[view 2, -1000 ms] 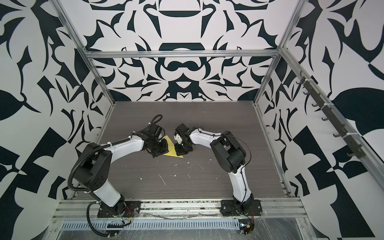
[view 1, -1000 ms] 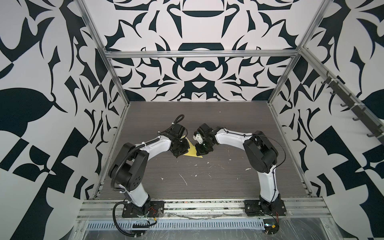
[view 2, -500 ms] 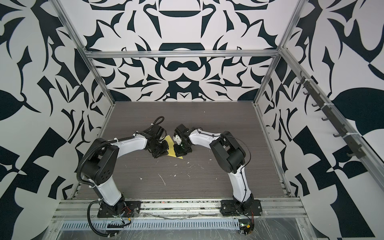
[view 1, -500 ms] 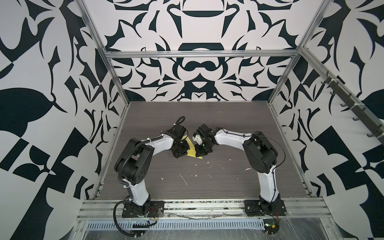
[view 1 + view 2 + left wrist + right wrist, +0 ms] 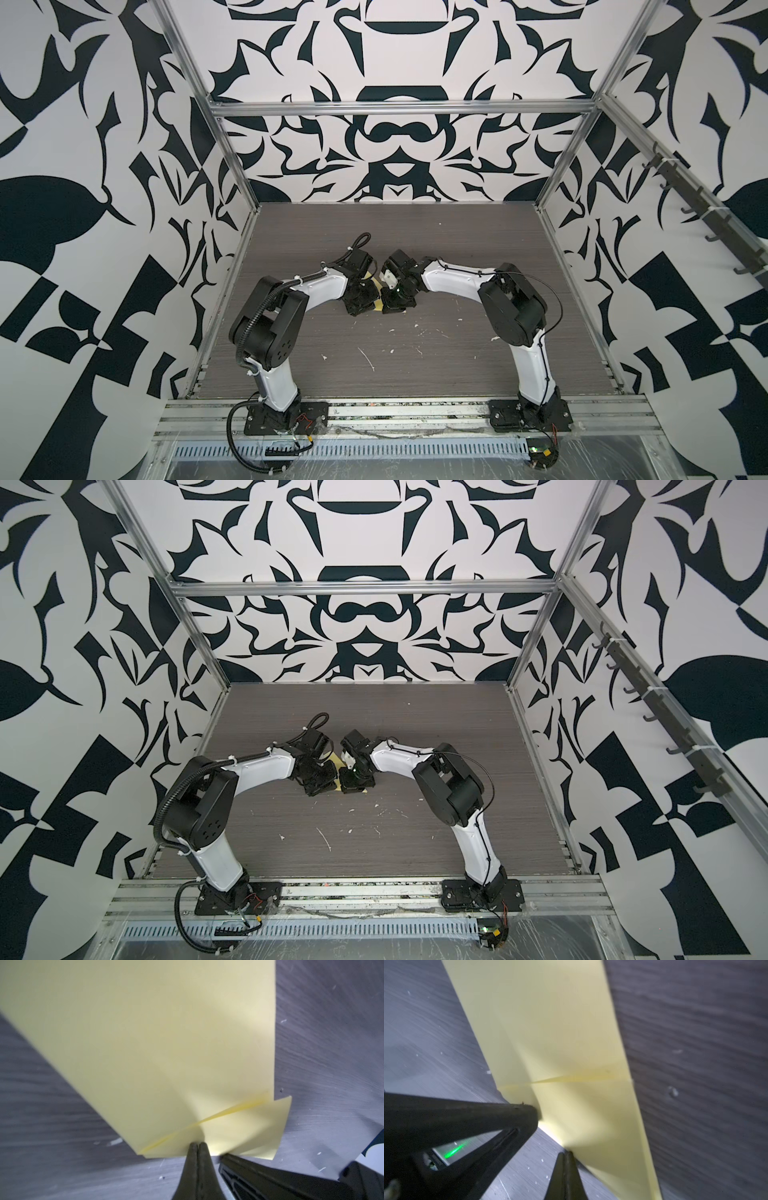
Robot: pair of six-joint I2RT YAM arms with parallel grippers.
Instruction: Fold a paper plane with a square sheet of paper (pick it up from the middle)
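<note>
The square sheet of paper [image 5: 158,1047] is pale yellow and folded into a long layered shape with a slanted crease near its short end. In both top views only slivers of it [image 5: 377,286] [image 5: 337,764] show between the two gripper heads at mid-table. My left gripper [image 5: 198,1144] is shut on that short end; it also shows from above [image 5: 370,306] [image 5: 328,785]. My right gripper [image 5: 566,1153] is shut on the paper's edge [image 5: 571,1043] close beside it [image 5: 388,306] [image 5: 347,787]. Each wrist view shows the other gripper's black fingers [image 5: 270,1176] [image 5: 477,1118] alongside. No paper plane is in view.
Small white flecks [image 5: 368,359] [image 5: 323,839] lie scattered on the dark wood-grain table towards the front. Metal frame posts [image 5: 232,166] and patterned walls close in the sides and back. An aluminium rail [image 5: 415,411] carries both arm bases along the front edge.
The left arm's elbow has swung inwards and the two gripper heads have drawn closer together. Less of the yellow paper shows between them than a second ago.
</note>
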